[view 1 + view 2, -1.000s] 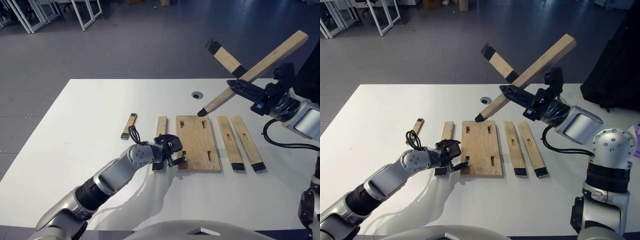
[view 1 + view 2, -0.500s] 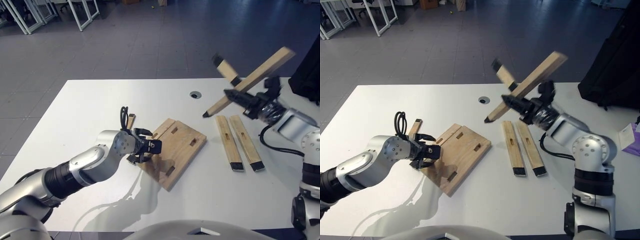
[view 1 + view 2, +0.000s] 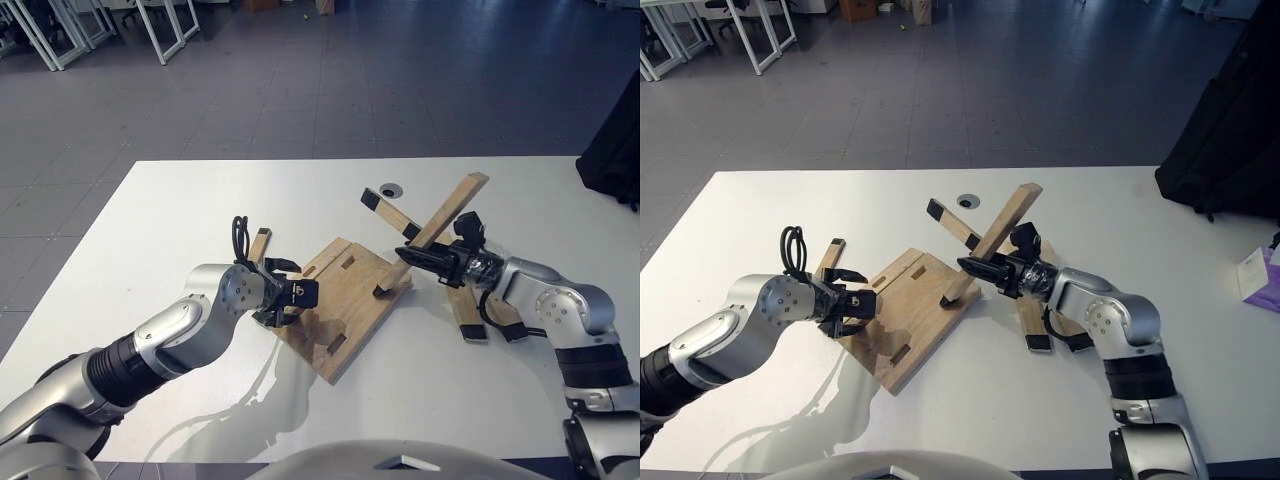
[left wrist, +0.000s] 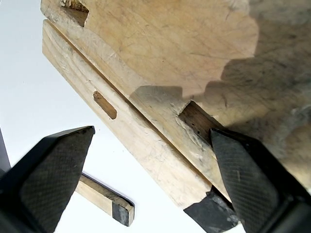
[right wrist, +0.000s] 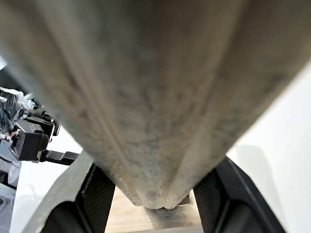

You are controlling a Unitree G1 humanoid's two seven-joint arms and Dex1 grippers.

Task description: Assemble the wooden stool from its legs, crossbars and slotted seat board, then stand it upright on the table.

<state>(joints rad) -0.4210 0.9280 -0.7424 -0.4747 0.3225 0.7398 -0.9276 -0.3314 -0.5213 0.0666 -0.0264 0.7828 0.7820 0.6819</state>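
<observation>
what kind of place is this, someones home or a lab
Probably a lab or test hall: wide grey floor, white metal frames at the back, and a plain white table with wooden stool parts.

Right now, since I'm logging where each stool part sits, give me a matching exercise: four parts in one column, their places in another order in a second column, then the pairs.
Parts
1. pale wooden slotted seat board
2. wooden leg with a short crossbar joined to its side
3. two flat slotted wooden slats
4. short wooden bar with a black end

Places
A. on the white table, behind the left hand
B. side by side by the right forearm
C. held in the right hand, lower tip at the board
D. askew on the table, corner at the left hand

Pairs: 1-D, 2-C, 3-B, 4-A
</observation>
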